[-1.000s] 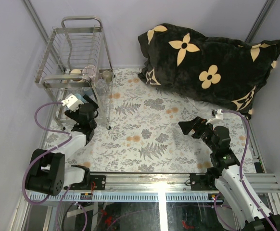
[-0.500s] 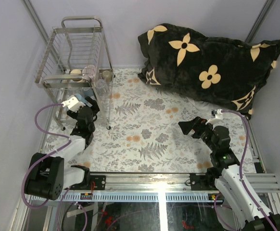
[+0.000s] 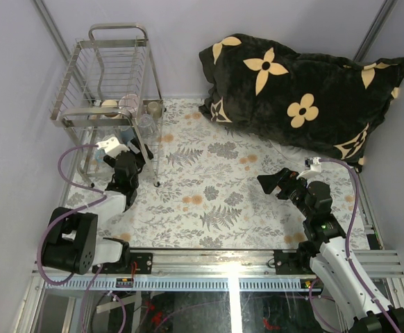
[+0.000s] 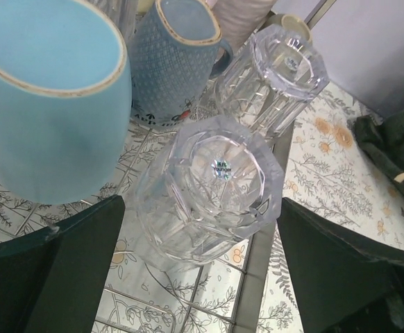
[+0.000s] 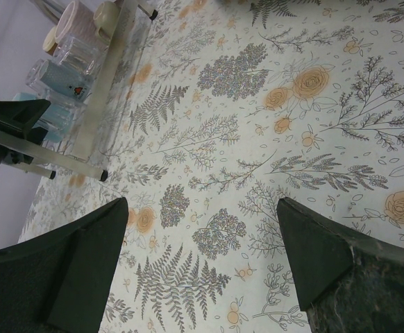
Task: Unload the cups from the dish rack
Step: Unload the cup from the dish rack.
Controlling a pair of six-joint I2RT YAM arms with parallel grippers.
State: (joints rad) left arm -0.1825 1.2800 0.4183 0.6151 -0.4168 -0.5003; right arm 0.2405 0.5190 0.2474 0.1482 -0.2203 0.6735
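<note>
The silver wire dish rack [image 3: 112, 66] stands at the back left. My left gripper [image 3: 137, 147] reaches into its lower tier near the front corner. In the left wrist view my left gripper [image 4: 202, 277] is open, its fingers on either side of a clear faceted glass [image 4: 212, 184] without touching it. Its base faces the camera. Left of it is a light blue mug; behind the glass are a second clear glass [image 4: 278, 76], a textured blue mug [image 4: 174, 62], a lilac-pink mug [image 4: 240, 17] and a cream cup [image 4: 292, 28]. My right gripper [image 3: 271, 182] is open and empty above the floral tablecloth [image 5: 257, 139].
A large black pillow [image 3: 299, 90] with cream flowers fills the back right. The rack's front leg [image 3: 157, 184] stands on the cloth beside my left arm. The right wrist view shows the rack's lower rail [image 5: 101, 90] and the cups [image 5: 77, 41] at its upper left.
My left gripper has moved a little right within the rack's lower tier, closer to the clear glass. The right arm has not moved.
</note>
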